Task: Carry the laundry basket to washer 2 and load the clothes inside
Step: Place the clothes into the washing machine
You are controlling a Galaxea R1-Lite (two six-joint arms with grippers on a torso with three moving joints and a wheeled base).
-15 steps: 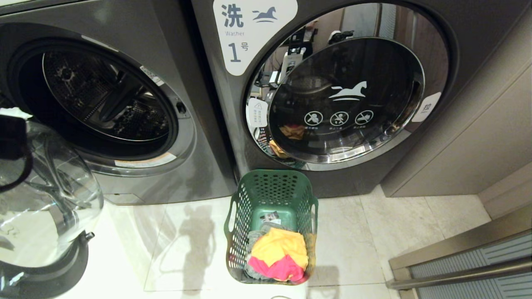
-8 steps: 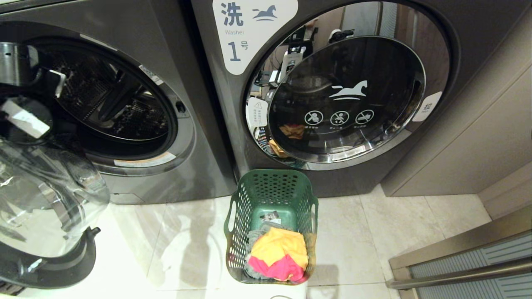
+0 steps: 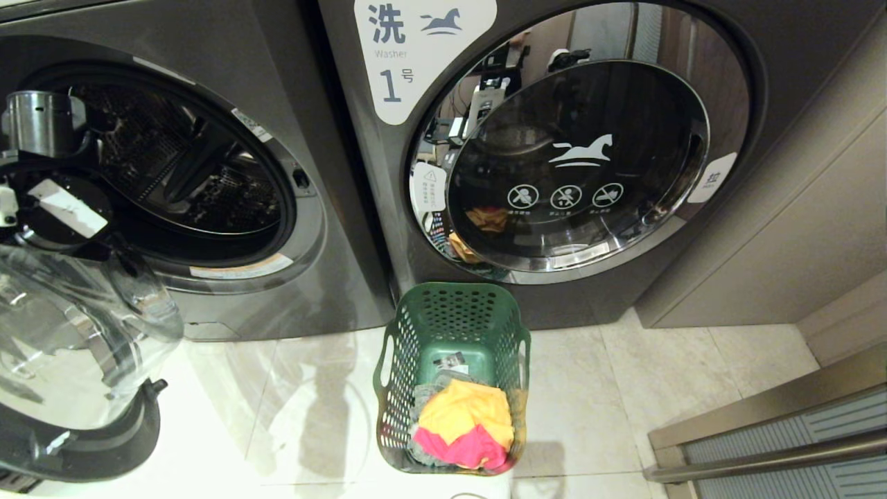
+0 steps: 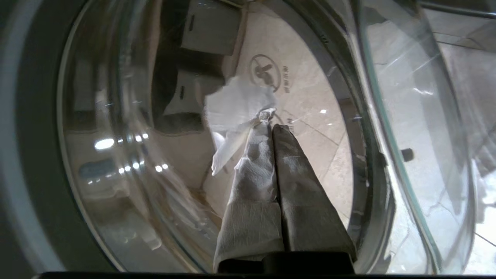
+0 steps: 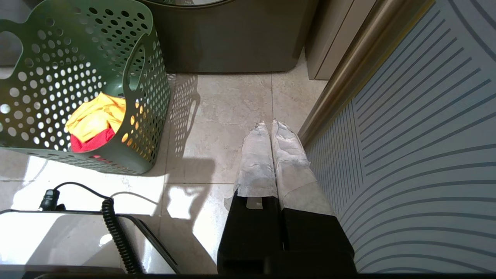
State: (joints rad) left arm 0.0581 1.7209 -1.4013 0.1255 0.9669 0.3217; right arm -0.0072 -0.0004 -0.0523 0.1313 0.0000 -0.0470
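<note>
On the tiled floor [image 3: 610, 388], the open washer door [image 3: 69, 360] swung slightly toward shut; left gripper [image 4: 271, 118] jaws apparently shut, empty.

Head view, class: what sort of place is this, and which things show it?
Probably a shared laundry room: two grey front-load washers side by side, one open, one labelled 1, with a green basket of clothes on a tiled floor.

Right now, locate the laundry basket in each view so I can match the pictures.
Head view: the laundry basket stands on the floor, low centre, below the shut washer marked 1.
Left wrist view: not in it.
Right wrist view: upper left, beside the shut right gripper.
Shared landmark: yellow and red clothes.
</note>
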